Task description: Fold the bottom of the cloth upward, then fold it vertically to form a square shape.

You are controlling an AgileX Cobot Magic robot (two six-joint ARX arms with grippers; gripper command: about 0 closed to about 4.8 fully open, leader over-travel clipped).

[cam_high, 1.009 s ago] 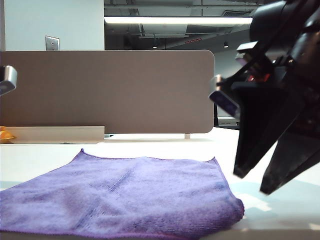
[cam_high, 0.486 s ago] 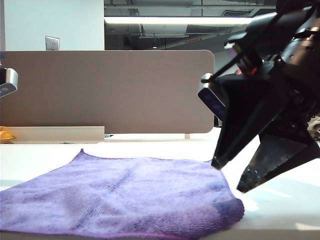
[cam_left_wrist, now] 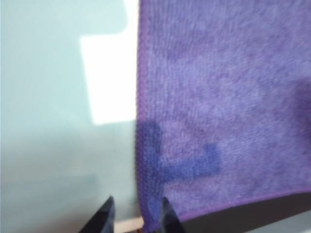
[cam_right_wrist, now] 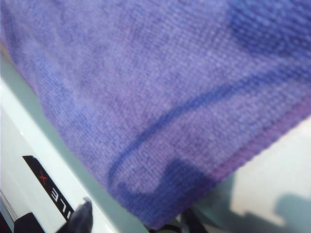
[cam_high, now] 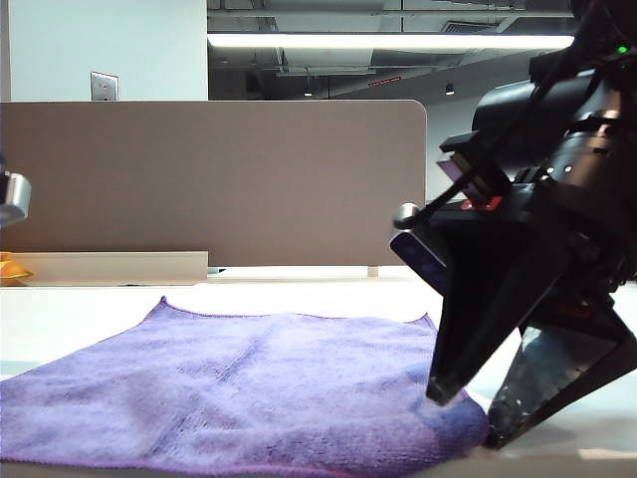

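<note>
Both hands, the left hand and right hand, are spread over the near corners of the cloth, at the front edge of the tabletop, ready to pinch and lift it.

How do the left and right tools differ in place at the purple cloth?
The left black two-finger tool straddles a hem of the fuzzy purple microfibre cloth; the right tool stands over its near right corner. The exterior view shows only the right tool's fingers. Both are open.
</note>
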